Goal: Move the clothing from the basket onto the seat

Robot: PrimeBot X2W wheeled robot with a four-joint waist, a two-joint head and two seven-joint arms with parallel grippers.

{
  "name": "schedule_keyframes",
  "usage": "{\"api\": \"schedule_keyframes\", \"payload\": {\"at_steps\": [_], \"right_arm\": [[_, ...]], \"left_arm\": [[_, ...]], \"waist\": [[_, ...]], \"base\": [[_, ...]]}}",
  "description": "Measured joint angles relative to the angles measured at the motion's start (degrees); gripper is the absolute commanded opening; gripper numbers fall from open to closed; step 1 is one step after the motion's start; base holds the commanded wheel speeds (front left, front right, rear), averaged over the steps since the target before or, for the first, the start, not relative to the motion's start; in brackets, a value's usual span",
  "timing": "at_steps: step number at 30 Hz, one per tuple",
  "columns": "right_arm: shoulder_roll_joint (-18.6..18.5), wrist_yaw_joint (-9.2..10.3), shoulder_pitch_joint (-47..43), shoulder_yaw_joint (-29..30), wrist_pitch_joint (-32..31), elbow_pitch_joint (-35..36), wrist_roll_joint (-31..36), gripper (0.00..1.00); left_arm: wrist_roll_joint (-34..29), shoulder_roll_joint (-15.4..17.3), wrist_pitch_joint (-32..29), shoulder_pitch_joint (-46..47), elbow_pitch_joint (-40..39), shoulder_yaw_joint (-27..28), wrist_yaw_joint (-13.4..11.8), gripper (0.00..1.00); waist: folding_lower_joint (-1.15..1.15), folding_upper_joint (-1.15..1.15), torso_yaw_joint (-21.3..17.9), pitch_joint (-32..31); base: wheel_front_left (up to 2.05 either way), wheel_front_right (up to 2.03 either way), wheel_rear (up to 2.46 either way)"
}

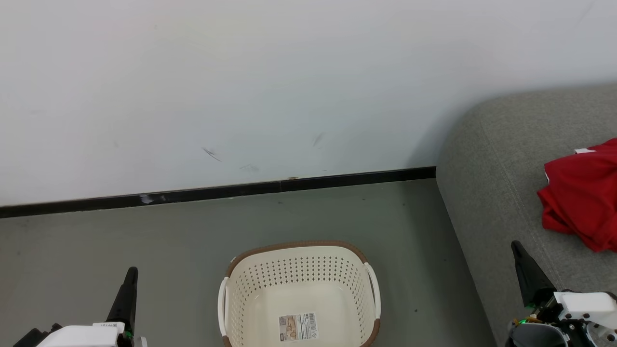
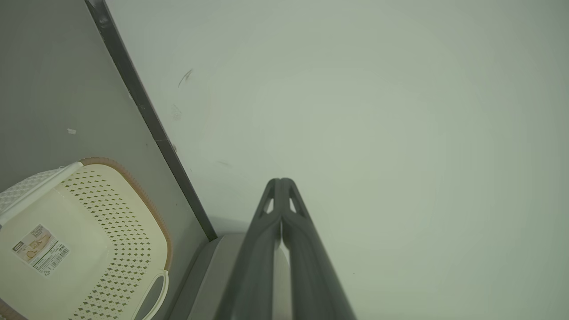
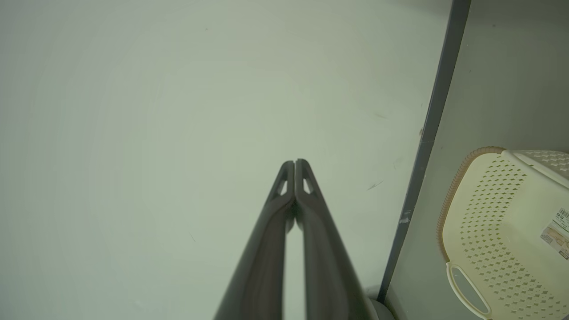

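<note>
Evidently little remains: the left gripper point(image 1: 131, 275), jaws pressed together and empty, sits at seven o'clock, the bare laundry basket point(image 1: 299, 245) at six. Red clothing point(image 1: 583, 197) lies heaped on the grey sofa point(image 1: 487, 159) at three o'clock, toward one o'clock from the nearer right gripper point(image 1: 517, 248), likewise closed on nothing.

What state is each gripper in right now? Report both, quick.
Left gripper: closed, holding nothing.
Right gripper: closed, holding nothing.
</note>
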State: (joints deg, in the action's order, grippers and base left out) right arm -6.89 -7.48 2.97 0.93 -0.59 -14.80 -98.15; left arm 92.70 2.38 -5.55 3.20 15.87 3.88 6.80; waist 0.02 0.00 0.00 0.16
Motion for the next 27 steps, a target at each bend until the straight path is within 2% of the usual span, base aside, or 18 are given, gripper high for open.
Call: {"api": "schedule_keyframes", "payload": {"at_steps": [27], "right_arm": [[0.32,0.0,0.01,0.24,-0.16,-0.04,0.43,0.0]], "left_arm": [[0.0,-0.01,0.0,0.06,0.08,0.03,0.25,0.0]], "waist": [[0.0,0.0,0.0,0.0]], "base": [[0.0,0.0,0.0]]}}
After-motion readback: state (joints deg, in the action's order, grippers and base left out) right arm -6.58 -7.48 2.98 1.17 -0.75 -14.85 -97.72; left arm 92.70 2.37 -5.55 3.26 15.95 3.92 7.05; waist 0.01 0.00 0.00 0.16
